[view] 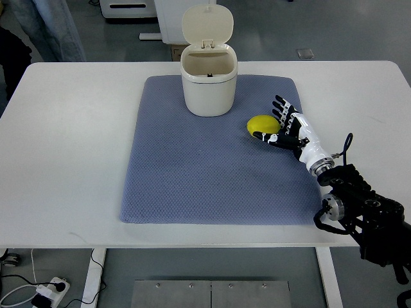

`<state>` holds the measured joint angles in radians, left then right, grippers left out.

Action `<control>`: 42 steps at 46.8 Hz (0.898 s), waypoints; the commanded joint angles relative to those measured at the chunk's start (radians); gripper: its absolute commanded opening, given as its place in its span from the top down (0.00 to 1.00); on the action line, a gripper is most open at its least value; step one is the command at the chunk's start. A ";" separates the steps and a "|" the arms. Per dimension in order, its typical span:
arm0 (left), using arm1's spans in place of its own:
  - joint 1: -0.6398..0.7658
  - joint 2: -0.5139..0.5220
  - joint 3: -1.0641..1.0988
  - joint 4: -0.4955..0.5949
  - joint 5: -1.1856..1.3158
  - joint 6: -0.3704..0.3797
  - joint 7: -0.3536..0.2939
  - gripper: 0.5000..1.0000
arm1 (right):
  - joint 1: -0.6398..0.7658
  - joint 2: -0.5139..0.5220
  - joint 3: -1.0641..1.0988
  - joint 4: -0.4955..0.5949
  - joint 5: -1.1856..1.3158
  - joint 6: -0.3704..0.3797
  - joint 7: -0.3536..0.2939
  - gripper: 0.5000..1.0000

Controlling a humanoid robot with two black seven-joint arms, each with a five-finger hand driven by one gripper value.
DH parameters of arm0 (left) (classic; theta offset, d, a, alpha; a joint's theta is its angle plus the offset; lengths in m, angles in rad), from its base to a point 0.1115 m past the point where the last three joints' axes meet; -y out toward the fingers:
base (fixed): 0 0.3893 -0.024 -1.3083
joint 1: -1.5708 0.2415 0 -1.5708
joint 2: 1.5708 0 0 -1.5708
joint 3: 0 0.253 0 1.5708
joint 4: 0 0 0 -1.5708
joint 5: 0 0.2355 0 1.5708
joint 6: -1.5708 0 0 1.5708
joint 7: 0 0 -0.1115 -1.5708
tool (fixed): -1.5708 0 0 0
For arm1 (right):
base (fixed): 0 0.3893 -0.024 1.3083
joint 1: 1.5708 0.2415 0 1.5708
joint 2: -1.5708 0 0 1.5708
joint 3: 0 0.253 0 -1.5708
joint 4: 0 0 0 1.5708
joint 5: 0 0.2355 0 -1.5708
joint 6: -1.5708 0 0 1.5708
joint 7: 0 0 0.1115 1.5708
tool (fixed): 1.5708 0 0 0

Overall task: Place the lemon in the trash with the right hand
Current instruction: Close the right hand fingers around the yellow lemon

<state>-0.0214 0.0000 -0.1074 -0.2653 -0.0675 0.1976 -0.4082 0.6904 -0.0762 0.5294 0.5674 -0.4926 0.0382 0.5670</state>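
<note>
The mat [212, 160] lies on the table [64, 160], centred in the frame. The trash bin [208, 86] stands on the mat's upper edge, lid [207, 25] raised behind it. The lemon [262, 124] rests on the mat, lower right of the bin. The right hand [287, 125] is just right of the lemon, its thumb touching it, arm entering from the lower right.
</note>
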 commanded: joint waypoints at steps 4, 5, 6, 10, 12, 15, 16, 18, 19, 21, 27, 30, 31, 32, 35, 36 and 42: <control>0.000 0.000 0.000 0.000 0.000 0.000 0.000 0.00 | -0.003 0.010 0.000 -0.017 -0.006 0.000 0.005 0.04; 0.000 0.000 0.000 0.000 0.000 0.000 0.000 0.00 | -0.003 0.012 0.000 -0.020 -0.007 0.000 0.005 0.04; 0.000 0.000 0.000 0.000 0.000 0.000 0.000 0.00 | -0.003 0.013 0.000 -0.021 -0.009 0.000 0.007 0.04; 0.000 0.000 0.000 0.000 0.000 0.000 0.000 0.00 | -0.005 0.016 -0.002 -0.034 -0.011 0.000 0.013 0.06; 0.000 0.000 0.000 0.000 0.000 -0.003 0.000 0.00 | -0.005 0.021 -0.002 -0.040 -0.014 0.000 0.014 0.06; 0.000 0.000 0.000 0.000 0.000 0.000 0.000 0.00 | -0.006 0.029 -0.003 -0.053 -0.014 0.000 0.025 0.06; 0.000 0.000 0.000 0.000 0.000 0.000 0.000 0.00 | -0.006 0.032 -0.005 -0.058 -0.014 0.000 0.030 0.06; 0.000 0.000 0.000 0.000 0.000 0.000 0.000 0.00 | -0.006 0.036 -0.005 -0.069 -0.014 0.000 0.036 0.06; 0.000 0.000 0.000 0.000 0.000 -0.003 -0.001 0.00 | -0.006 0.041 -0.005 -0.073 -0.014 0.000 0.037 0.06; 0.000 0.000 0.000 0.000 0.000 0.000 0.000 0.00 | -0.006 0.047 -0.006 -0.083 -0.014 0.000 0.040 0.06; 0.000 0.000 0.000 0.000 0.000 0.000 0.000 0.00 | -0.008 0.055 -0.005 -0.092 -0.014 0.000 0.042 0.08; 0.000 0.000 0.000 0.000 0.000 0.000 0.000 0.00 | -0.008 0.056 -0.005 -0.092 -0.014 0.000 0.041 0.09; 0.000 0.000 0.000 0.000 0.000 0.000 0.000 0.00 | -0.008 0.056 -0.006 -0.092 -0.014 0.000 0.040 0.09; 0.000 0.000 0.000 0.000 0.000 -0.003 0.000 0.00 | -0.008 0.059 -0.006 -0.092 -0.014 0.000 0.040 0.10; 0.000 0.000 0.000 0.000 0.000 0.000 0.000 0.00 | -0.008 0.065 -0.006 -0.093 -0.014 -0.001 0.041 0.13; 0.000 0.000 0.000 0.000 0.000 0.000 0.000 0.00 | -0.008 0.065 -0.006 -0.092 -0.014 -0.001 0.040 0.13; 0.000 0.000 0.000 0.000 0.000 0.000 0.000 0.00 | -0.008 0.065 -0.008 -0.092 -0.014 -0.004 0.040 0.26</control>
<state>-0.0217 0.0000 -0.1074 -0.2654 -0.0675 0.1975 -0.4081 0.6826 -0.0111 0.5226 0.4746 -0.5061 0.0347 0.6088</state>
